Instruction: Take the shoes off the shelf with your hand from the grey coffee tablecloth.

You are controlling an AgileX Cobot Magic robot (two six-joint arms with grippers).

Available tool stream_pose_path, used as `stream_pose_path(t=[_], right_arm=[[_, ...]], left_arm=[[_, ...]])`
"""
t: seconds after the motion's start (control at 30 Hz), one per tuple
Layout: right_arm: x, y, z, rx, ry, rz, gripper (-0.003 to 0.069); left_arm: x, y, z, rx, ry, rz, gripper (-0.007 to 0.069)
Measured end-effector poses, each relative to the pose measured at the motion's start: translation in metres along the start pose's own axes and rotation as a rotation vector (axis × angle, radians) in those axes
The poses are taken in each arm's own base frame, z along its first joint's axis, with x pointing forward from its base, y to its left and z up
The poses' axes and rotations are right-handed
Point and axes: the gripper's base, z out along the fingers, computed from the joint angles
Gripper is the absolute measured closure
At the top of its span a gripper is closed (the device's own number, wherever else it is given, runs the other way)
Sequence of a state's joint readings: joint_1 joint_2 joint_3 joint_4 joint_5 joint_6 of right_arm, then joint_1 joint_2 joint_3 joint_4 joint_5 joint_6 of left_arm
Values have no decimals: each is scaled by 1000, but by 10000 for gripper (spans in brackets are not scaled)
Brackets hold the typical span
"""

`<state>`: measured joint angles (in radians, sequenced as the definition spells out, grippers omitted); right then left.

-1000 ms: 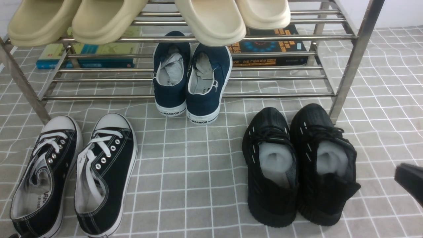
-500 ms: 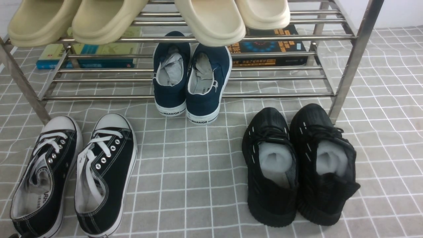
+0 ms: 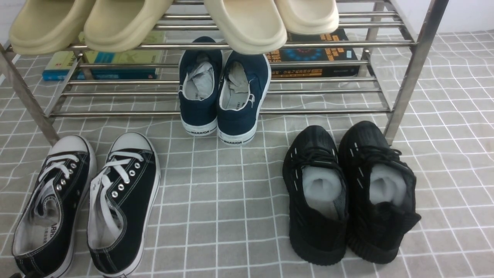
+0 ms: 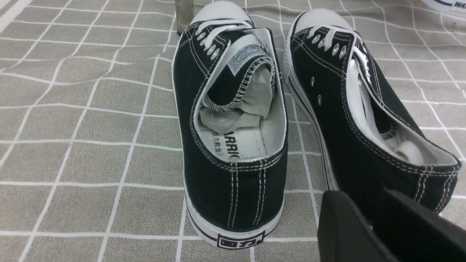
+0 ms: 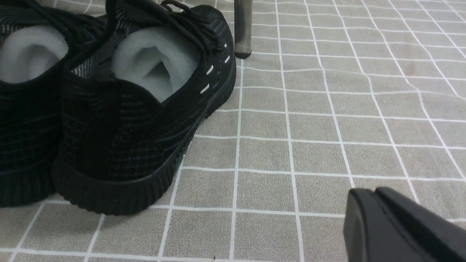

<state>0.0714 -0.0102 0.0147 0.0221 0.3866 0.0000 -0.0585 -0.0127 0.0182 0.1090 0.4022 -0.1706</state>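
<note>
Right claw [image 5: 367,218] looks pinched narrow beside our all-black knit sneakers [image 5: 120,120] on the grid-lined grey cloth [image 5: 327,109]; we judge placement finished, retreat done.

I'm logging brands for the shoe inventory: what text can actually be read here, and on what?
"WARRIOR": white heel strips of both navy shoes.
"ARRIO", cut off: insole of a black canvas shoe; small characters beside it unreadable.
Heel patch on that shoe: boxed characters, "回力".
Dark book: orange cover text, too blurred.
</note>
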Motion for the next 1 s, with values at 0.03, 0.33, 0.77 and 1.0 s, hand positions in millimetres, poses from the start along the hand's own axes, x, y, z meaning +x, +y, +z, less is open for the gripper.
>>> stream_pose_path(t=[0.03,0.33,0.77,1.0], right_arm=[[0,0,0,0,0,0,615],[0,0,0,0,0,0,601],[0,0,0,0,0,0,585],[0,0,0,0,0,0,585]], left_arm=[[0,0,0,0,0,1,446],[0,0,0,0,0,1,444],[0,0,0,0,0,1,435],[0,0,0,0,0,1,428]])
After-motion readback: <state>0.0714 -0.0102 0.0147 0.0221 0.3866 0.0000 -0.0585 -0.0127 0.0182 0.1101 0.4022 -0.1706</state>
